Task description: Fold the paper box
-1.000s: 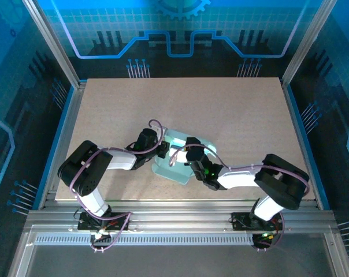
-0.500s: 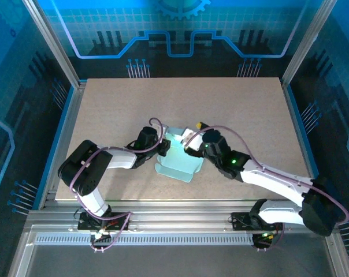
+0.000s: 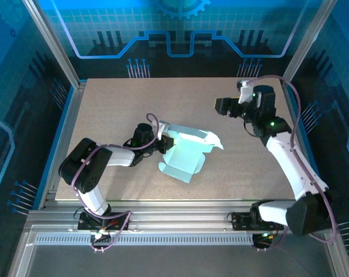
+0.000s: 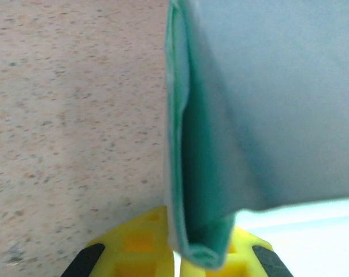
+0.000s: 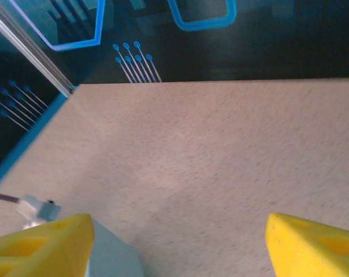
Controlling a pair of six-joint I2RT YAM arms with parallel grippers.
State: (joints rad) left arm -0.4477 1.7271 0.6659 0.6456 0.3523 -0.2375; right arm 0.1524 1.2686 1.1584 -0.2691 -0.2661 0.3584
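Top external view showed the paper box (image 3: pixel 184 160) lying partly folded near the middle of the table (image 3: pixel 122 104), one flap raised. My left gripper (image 3: pixel 162 144) was clamped on the box's left edge, and the left wrist view confirmed the folded card edge pinched between my yellow fingers (image 4: pixel 134 251). My right gripper (image 3: pixel 221 105) hung over the table's far right part, well apart from the box, jaws spread wide and holding nothing.

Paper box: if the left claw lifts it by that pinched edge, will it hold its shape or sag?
Probably sag: the paper box is thin card, already curling at the top. Likely very light, so the left claw, shut on a doubled edge, should carry it easily. A push would likely crumple it.
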